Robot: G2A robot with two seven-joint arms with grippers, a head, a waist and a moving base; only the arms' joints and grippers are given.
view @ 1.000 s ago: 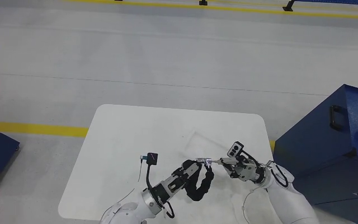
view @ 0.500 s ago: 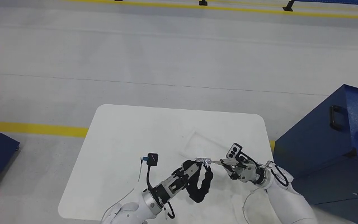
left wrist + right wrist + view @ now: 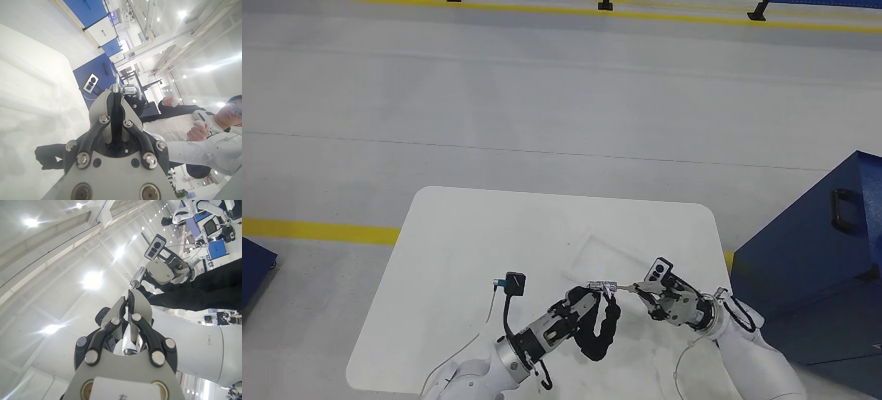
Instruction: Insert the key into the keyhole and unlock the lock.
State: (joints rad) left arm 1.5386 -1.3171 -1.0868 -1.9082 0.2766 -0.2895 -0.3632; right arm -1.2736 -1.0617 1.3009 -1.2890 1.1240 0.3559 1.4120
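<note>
A chrome cylinder lock (image 3: 599, 287) with a black cable loop (image 3: 604, 333) hangs above the table's front part, and my left gripper (image 3: 587, 298) is shut on it. In the left wrist view the lock (image 3: 126, 90) sticks out past the left gripper (image 3: 116, 93). My right gripper (image 3: 643, 291) faces it from the right, shut on the key (image 3: 626, 289). In the right wrist view the key (image 3: 133, 287) juts from the right gripper (image 3: 129, 295), and its tip sits in the keyhole at the lock's (image 3: 137, 277) end face.
The white table (image 3: 542, 230) lies under both arms. A small black device (image 3: 514, 283) with a thin wire is mounted on the left arm. A blue cabinet (image 3: 827, 250) stands off the table's right side.
Both grippers have stayed almost in place. The lock and key now lie more level, in one line.
</note>
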